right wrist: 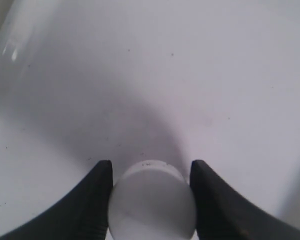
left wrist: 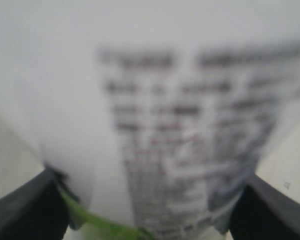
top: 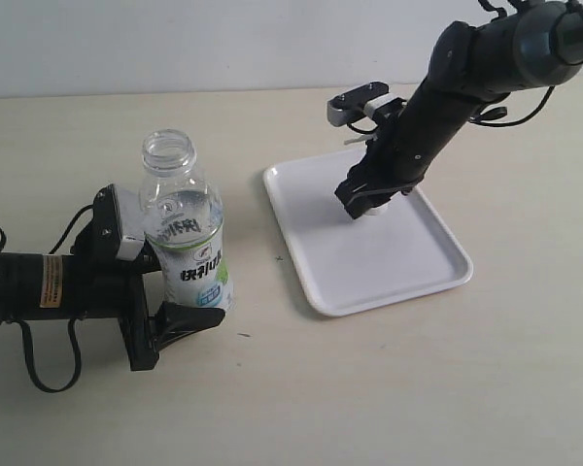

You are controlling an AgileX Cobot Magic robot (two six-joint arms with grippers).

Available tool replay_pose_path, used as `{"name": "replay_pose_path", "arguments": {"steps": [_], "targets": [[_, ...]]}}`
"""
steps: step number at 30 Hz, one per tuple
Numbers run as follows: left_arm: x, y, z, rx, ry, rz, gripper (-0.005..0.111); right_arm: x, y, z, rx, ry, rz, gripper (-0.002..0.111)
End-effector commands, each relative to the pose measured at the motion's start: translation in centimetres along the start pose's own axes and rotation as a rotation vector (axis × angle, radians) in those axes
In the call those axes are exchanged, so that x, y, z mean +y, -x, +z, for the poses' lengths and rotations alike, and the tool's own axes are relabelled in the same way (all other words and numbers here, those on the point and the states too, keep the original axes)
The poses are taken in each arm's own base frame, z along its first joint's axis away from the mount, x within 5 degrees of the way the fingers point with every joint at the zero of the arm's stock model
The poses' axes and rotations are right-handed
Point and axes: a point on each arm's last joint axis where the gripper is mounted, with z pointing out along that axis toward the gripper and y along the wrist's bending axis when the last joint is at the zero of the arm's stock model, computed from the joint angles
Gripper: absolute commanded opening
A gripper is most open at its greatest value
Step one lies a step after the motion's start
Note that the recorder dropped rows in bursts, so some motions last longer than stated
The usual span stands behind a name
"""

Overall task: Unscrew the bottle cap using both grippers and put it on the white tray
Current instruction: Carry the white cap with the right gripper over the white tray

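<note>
The bottle (top: 185, 243) stands upright on the table at the left, its neck open and capless. My left gripper (top: 178, 282) is shut on its labelled body; in the left wrist view the blurred label of the bottle (left wrist: 155, 115) fills the frame between the two black fingers (left wrist: 20, 210). The bottle cap (right wrist: 152, 205), round and white, sits between the pads of my right gripper (right wrist: 151, 169), which touch it on both sides. In the exterior view the right gripper (top: 372, 206) points down at the far half of the white tray (top: 418, 282), with the cap at or just above the tray's floor.
The tray lies at the middle right of a pale table (top: 369, 388). A black cable (top: 39, 369) loops from the left arm near the front left. A pale wall runs along the back.
</note>
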Motion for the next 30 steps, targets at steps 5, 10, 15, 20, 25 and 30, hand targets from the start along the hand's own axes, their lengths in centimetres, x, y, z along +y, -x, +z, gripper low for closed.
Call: {"name": "replay_pose_path", "arguments": {"steps": [5, 10, 15, 20, 25, 30], "targets": [[0.0, 0.6, 0.0, -0.042, -0.004, 0.008, 0.000, -0.6, 0.5, 0.0, -0.057, -0.043, 0.014, 0.000], [0.0, 0.6, 0.0, -0.042, -0.004, 0.008, 0.000, -0.6, 0.6, -0.1, -0.070, -0.050, 0.037, 0.000], [0.0, 0.6, 0.0, -0.042, -0.004, 0.008, 0.000, -0.5, 0.5, 0.0, -0.054, -0.039, 0.037, 0.000], [0.0, 0.6, 0.0, -0.042, -0.004, 0.008, 0.000, -0.5, 0.6, 0.2, -0.068, -0.030, 0.062, 0.000], [0.0, 0.6, 0.0, -0.040, -0.003, 0.008, 0.000, -0.4, 0.5, 1.0, -0.072, 0.001, 0.102, 0.000], [0.0, 0.6, 0.0, -0.040, -0.003, 0.008, 0.000, -0.7, 0.0, 2.0, -0.047, -0.008, 0.089, 0.005]]}}
